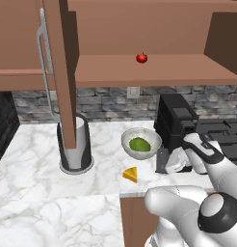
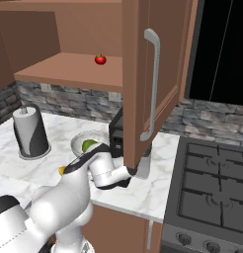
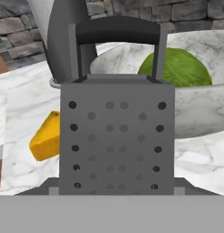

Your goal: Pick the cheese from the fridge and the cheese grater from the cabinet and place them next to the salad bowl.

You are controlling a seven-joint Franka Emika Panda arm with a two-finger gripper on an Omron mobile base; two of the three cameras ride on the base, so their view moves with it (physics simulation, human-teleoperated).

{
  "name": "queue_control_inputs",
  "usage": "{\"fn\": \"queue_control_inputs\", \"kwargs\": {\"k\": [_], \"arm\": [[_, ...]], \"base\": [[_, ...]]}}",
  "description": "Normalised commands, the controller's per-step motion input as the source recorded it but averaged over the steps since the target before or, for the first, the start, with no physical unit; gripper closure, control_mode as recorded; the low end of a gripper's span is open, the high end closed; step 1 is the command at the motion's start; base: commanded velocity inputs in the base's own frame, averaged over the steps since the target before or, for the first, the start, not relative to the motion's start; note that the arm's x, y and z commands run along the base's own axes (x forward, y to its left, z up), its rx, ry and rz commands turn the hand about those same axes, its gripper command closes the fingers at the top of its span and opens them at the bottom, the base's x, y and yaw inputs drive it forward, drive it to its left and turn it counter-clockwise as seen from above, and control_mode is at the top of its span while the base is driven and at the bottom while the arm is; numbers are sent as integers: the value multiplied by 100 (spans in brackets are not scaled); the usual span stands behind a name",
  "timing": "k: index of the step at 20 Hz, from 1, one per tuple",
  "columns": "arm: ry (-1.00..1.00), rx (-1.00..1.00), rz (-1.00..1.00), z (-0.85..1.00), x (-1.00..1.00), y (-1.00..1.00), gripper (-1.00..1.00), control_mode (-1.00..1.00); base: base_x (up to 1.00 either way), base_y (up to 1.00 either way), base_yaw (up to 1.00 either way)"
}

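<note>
- The gripper (image 1: 177,161) sits low over the marble counter (image 1: 38,159), just in front of the black coffee machine (image 1: 176,123); its fingers are hidden, so whether it is clamped on anything cannot be told.
- The cheese grater (image 3: 116,136) stands upright right in front of the gripper, its dark loop handle on top, blocking most of the sight ahead.
- Behind the grater, to one side, the salad bowl (image 1: 141,143) sits with its green leafy lump inside.
- The cheese (image 1: 131,174) lies on the counter beside the grater and near the bowl, apart from both.
- Further out past the cheese stands a tall grey cylinder (image 1: 76,144).
- Overhead, the cabinet (image 2: 153,74) door hangs open with its silver bar handle, its lower edge close above the arm.
- A small red tomato (image 1: 141,58) rests on the cabinet shelf, well above the gripper.
- A black stove (image 2: 212,173) lies on the far side of the arm.
</note>
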Motion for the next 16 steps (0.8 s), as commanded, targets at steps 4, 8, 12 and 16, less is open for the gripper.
{"fn": "queue_control_inputs", "kwargs": {"k": [4, 8, 12, 16], "arm": [[-7, -8, -5, -37, 0, 31, 100, -100], [0, -6, -4, -38, -4, 31, 100, -100], [0, -4, -2, -37, -7, 31, 100, -100], [0, -1, -2, -37, -9, 28, 100, -100]], "base": [[0, 0, 0], [0, 0, 0], [0, 0, 0], [0, 0, 0]]}}
